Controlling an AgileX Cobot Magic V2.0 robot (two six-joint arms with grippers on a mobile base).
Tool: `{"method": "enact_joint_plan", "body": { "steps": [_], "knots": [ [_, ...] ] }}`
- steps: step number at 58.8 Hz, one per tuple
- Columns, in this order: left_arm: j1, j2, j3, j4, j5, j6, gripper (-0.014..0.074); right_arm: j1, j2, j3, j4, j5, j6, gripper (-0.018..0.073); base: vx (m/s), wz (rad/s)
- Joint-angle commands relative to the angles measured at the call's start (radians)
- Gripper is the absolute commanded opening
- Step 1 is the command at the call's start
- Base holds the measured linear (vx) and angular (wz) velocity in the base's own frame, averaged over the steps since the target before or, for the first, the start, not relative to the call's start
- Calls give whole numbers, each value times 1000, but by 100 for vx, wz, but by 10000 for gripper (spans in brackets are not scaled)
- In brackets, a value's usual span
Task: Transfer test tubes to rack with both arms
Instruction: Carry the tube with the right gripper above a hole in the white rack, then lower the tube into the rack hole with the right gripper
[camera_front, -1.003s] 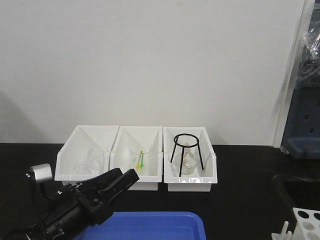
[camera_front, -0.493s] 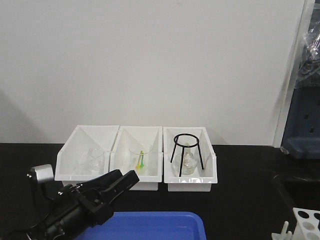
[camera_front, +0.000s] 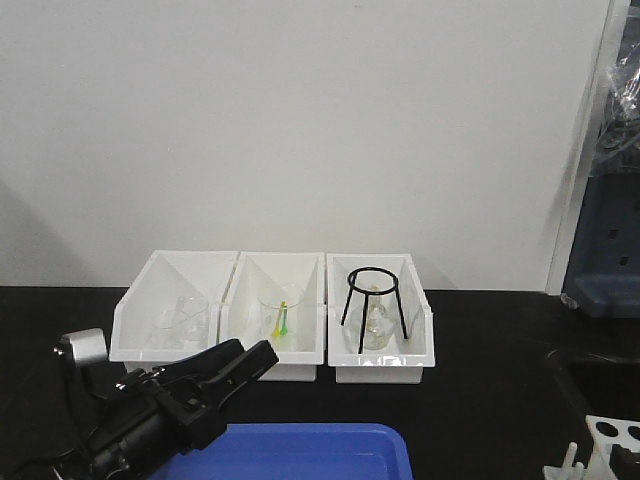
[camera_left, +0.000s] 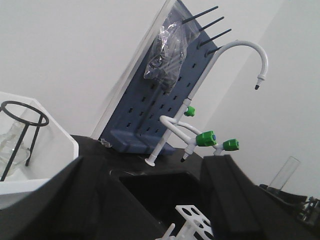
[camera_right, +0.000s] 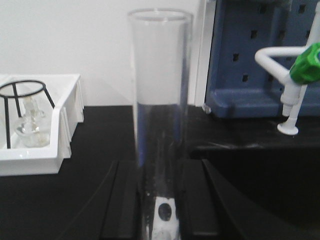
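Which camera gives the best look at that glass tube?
The right wrist view: the tube stands upright and large in mid-frame, clamped in the right tool. The left wrist view shows only its upper part, small, near the right edge. The front view does not show it.

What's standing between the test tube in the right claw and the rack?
Nothing visible does. The right claw holds the test tube upright, and the rack stands uncovered at the counter's right front corner, with its holes open.
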Motion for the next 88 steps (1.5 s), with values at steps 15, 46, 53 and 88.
{"method": "enact_joint_plan", "body": {
  "steps": [15,46,53,88],
  "knots": [
    [0,-36,-21,-34,-69,0,521,-7,119,-28,-9,-243,-24,-6,0,0],
    [0,-36,-21,-34,-69,0,521,-7,256,-28,-124,-321,152,-6,0,0],
    [0,-36,-21,-34,-69,0,521,-7,222,-28,-137,-371,133,-6,0,0],
    [0,-36,-21,-34,-69,2,521,-7,137,-28,-15,-221,59,-6,0,0]
  ]
}}
